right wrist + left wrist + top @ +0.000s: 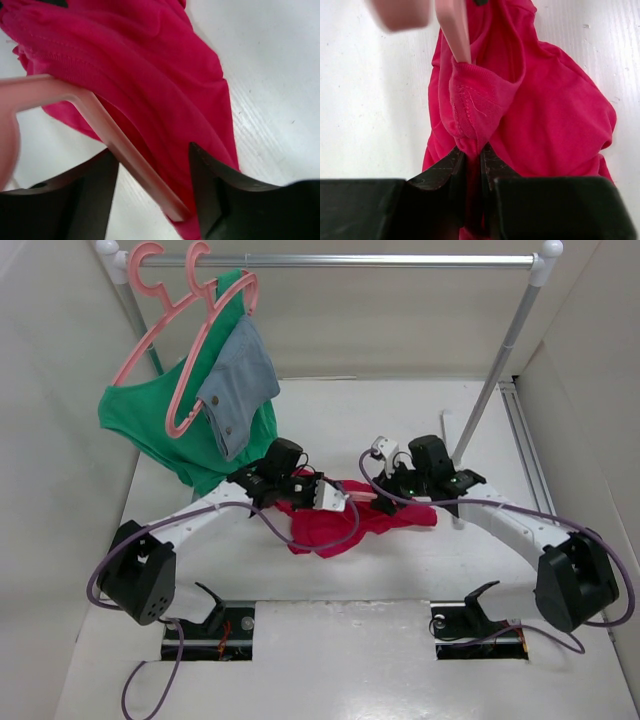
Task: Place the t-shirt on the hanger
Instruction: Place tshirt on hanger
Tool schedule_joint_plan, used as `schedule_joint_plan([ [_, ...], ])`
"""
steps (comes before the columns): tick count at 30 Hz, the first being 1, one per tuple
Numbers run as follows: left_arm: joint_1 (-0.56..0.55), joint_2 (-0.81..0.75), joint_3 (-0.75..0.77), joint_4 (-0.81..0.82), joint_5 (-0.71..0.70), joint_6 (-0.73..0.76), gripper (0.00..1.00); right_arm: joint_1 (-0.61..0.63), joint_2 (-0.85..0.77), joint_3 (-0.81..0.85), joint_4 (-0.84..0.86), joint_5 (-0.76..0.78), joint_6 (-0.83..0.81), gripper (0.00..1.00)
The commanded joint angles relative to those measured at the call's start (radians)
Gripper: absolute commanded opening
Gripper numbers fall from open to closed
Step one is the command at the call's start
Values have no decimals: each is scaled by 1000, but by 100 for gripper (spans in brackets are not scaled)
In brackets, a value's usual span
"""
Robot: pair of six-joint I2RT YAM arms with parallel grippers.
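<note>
T-shirt (330, 525) crumpled on table (400, 580), left hand (472, 156) pinching its fabric, right hand (153, 152) spread around hanger (115, 140) bar

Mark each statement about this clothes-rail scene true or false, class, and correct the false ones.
1. The left gripper is shut on the crimson-red cotton t-shirt. True.
2. The right gripper is clamped on red fabric. False: its jaws stand open, with an arm of the thin salmon-pink plastic hanger between them.
3. The green garment hangs near the left end of the silver metal rail. True.
4. The red t-shirt already hangs from that rail. False: it lies crumpled on the white table, between the two arms.
</note>
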Motion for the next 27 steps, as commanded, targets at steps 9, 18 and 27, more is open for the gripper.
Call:
schedule_joint_plan([
  [9, 48, -39, 23, 34, 77, -47, 0, 8, 122, 78, 74, -42, -68, 6],
  [18, 202, -39, 77, 52, 30, -76, 0, -56, -122, 104, -180, 22, -58, 0],
  [27, 202, -19, 58, 211, -98, -172, 16, -171, -288, 262, -498, 22, -91, 0],
])
